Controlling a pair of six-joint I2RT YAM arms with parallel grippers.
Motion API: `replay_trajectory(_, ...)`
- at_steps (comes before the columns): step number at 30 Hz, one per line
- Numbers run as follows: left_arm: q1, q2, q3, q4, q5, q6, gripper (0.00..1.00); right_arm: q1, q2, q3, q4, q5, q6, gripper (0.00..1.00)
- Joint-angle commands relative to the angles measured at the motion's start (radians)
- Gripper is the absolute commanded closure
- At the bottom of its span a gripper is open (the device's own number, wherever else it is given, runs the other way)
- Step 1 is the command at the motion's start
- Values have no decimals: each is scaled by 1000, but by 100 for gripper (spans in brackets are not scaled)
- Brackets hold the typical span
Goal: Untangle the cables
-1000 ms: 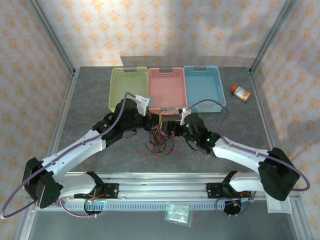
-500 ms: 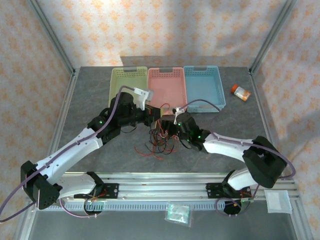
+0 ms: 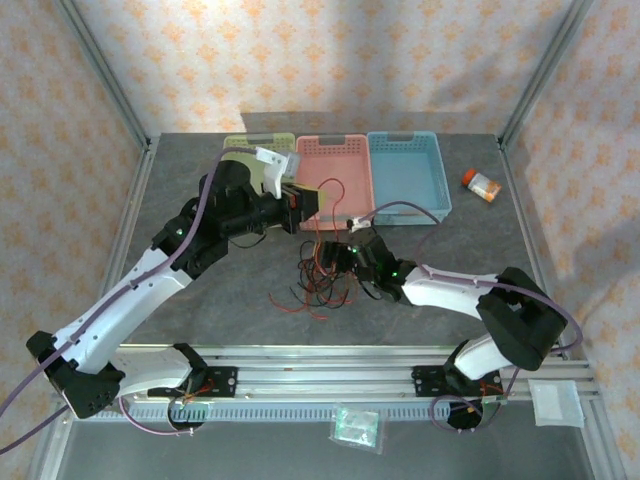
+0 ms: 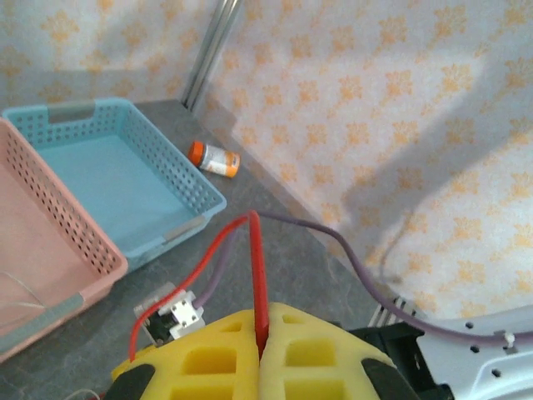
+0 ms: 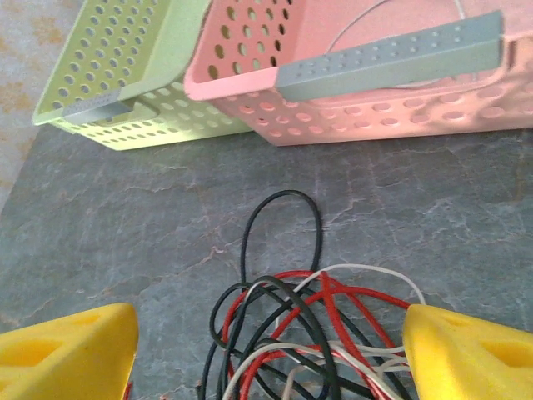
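Observation:
The cables lie in a red, black and white tangle on the grey table in front of the baskets. My left gripper hangs above the table near the pink basket, shut on a red cable. That strand stands up between the yellow fingers and loops back down to the left. My right gripper is low over the tangle and open. Its yellow fingers stand wide on either side of the strands. A black loop sticks out toward the baskets.
Green, pink and blue baskets stand in a row at the back. A thin white wire lies in the pink one. An orange bottle lies at the back right. A small clear bag sits beyond the front rail.
My left arm has risen and moved toward the baskets, drawing the red cable up out of the tangle. The right gripper has come down a little over the tangle.

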Motion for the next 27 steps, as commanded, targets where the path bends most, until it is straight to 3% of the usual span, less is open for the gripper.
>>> replay_trajectory(1, 4, 14, 89, -76, -45, 45, 100, 5, 28, -18, -39, 74, 37, 18)
replay_trajectory(19, 12, 85, 446, -269, -188, 122, 100, 5, 59, -49, -69, 110, 84, 20)
replay_trajectory(27, 18, 110, 532, -335, -301, 169, 100, 12, -27, -67, -74, 134, 65, 20)
